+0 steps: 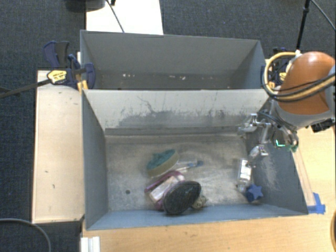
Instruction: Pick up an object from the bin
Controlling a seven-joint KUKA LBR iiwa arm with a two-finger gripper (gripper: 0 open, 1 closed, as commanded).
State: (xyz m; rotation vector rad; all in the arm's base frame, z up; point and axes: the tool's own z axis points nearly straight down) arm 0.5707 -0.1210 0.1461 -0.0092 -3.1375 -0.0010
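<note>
Gripper (pixel 256 152) – grip cannot be told, above one silvery packet (pixel 243 171), one blue star (pixel 254 193)

Oblique overhead view onto bin (pixel 157 112)

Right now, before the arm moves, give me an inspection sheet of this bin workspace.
Surface: grey bin, floor scuffed, bare on the left.
Job's things: teal brush, pink packet and black oval heaped at centre front; silver packet and blue star at the right.
Clutter: thin blue stick beside the teal brush.
Grippers: gripper hangs over the bin's right side, just above the silver packet.
Cables: yellow and black loops at the wrist, beside the orange cover.
Surroundings: dark carpet around the bin.
</note>
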